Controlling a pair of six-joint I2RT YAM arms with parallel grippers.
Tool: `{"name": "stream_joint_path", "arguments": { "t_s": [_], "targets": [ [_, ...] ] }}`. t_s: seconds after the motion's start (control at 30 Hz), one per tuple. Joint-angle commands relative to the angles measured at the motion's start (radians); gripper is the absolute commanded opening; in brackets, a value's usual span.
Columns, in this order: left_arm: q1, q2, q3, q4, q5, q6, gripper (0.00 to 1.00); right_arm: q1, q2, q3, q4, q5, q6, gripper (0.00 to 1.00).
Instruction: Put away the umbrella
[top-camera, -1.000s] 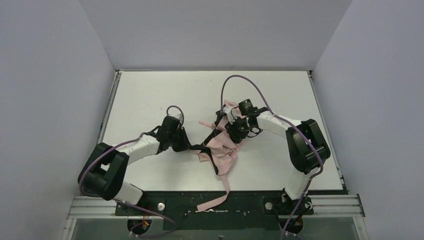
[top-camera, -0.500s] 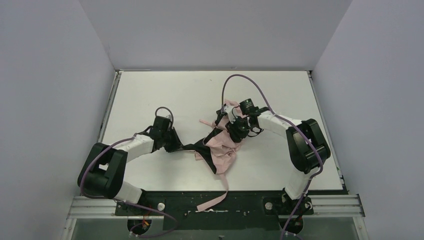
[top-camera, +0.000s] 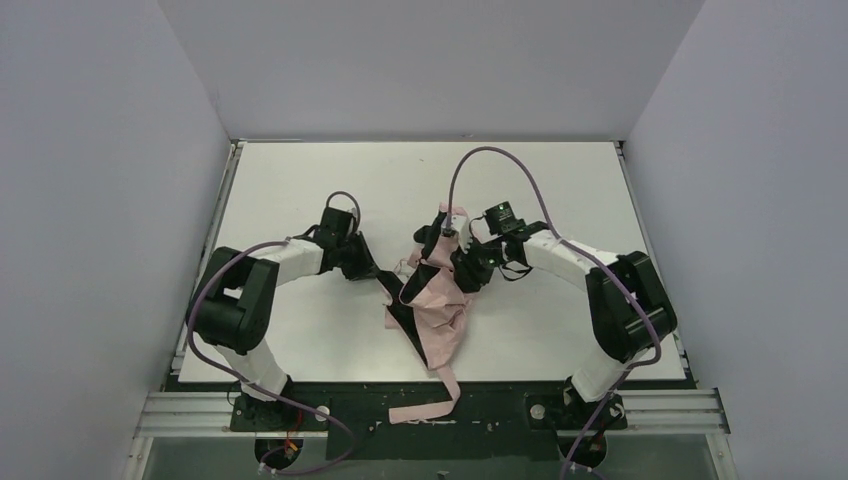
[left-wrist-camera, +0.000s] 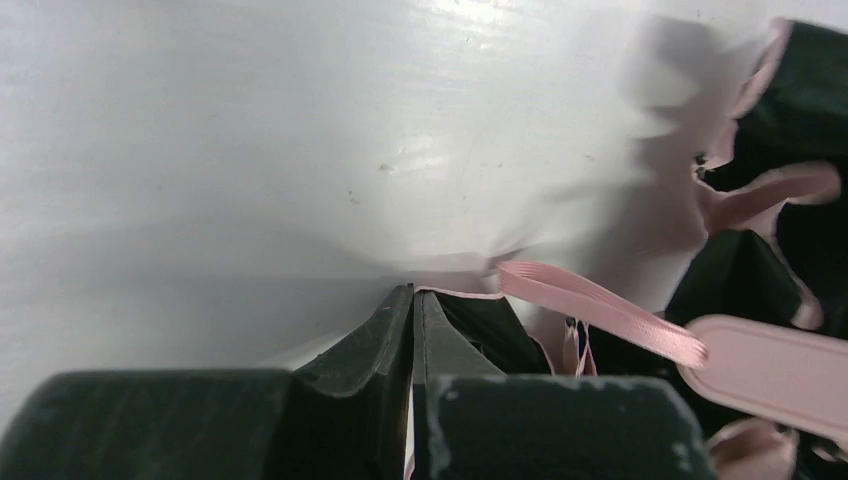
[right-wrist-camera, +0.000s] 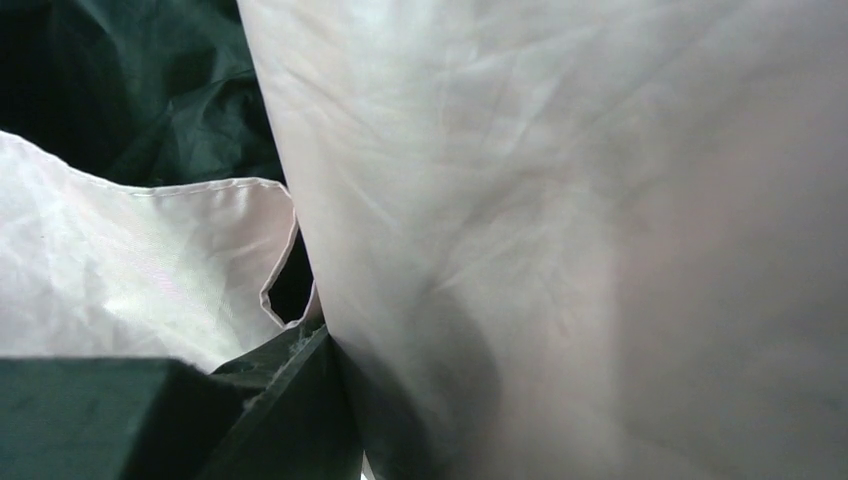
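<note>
**Two grippers on the canopy, the left one newly swung back in**

Pressed fully together, the left gripper (left-wrist-camera: 412, 300) nips a thin hem of the pale pink fabric compact umbrella (top-camera: 440, 300), whose black lining shows beside the pinch. The right gripper (top-camera: 462, 265) stands part-closed on a thick fold of the pink cloth at the upper end of the heap; its second finger is hidden. The umbrella lies crumpled at the centre of the white table (top-camera: 300, 180), with a pink strap (top-camera: 425, 405) trailing off the table's lower edge.

Within the last second the left gripper drew out toward the left of the frame, then came back up toward the centre. The black-lined corner it holds now slants instead of stretching sideways. This looks like cloth being gathered inward, with wrapping and fastening still ahead.

Only the left wrist view shows the pink ribbon loop (left-wrist-camera: 600, 310) and the flat pink tab (left-wrist-camera: 780, 370) just beside the pinch. The right wrist view gives little but cloth. Only the top view shows the overall layout.
</note>
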Motion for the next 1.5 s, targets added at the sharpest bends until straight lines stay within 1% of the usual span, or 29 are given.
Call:
{"name": "stream_joint_path", "arguments": {
  "t_s": [0.0, 0.17, 0.2, 0.37, 0.53, 0.7, 0.87, 1.03, 1.17, 1.3, 1.4, 1.47],
  "targets": [
    [0.015, 0.047, 0.03, 0.033, -0.001, 0.01, 0.0, -0.054, -0.107, -0.013, 0.15, -0.162, 0.079, 0.13],
    [0.013, 0.047, -0.033, 0.069, 0.021, -0.003, 0.0, -0.118, -0.137, -0.048, 0.341, -0.175, 0.271, 0.13],
    [0.013, 0.039, -0.053, 0.075, 0.023, -0.006, 0.0, -0.126, -0.137, -0.05, 0.36, -0.156, 0.294, 0.13],
    [-0.003, -0.012, -0.156, 0.098, 0.039, -0.015, 0.0, -0.132, -0.109, -0.03, 0.346, -0.058, 0.316, 0.13],
    [-0.067, -0.057, -0.223, 0.075, 0.017, -0.012, 0.0, -0.151, -0.121, -0.052, 0.492, -0.055, 0.47, 0.11],
    [-0.115, -0.046, -0.234, 0.081, 0.003, -0.022, 0.0, -0.153, -0.187, -0.048, 0.642, -0.096, 0.656, 0.08],
    [-0.137, -0.014, -0.22, 0.095, 0.021, -0.028, 0.0, -0.157, -0.26, -0.001, 0.661, -0.097, 0.739, 0.07],
    [-0.165, -0.007, -0.197, 0.076, 0.051, -0.014, 0.0, -0.168, -0.286, 0.039, 0.607, -0.039, 0.765, 0.06],
    [-0.191, -0.025, -0.199, 0.057, 0.082, -0.003, 0.0, -0.173, -0.28, 0.036, 0.585, 0.049, 0.786, 0.06],
    [-0.209, -0.064, -0.216, 0.039, 0.129, 0.007, 0.0, -0.164, -0.244, 0.055, 0.449, 0.108, 0.672, 0.06],
    [-0.229, -0.105, -0.22, 0.026, 0.171, 0.006, 0.0, -0.127, -0.219, 0.059, 0.307, 0.19, 0.515, 0.07],
    [-0.251, -0.128, -0.213, 0.017, 0.194, 0.006, 0.0, -0.076, -0.203, 0.061, 0.236, 0.25, 0.408, 0.08]
  ]
}}
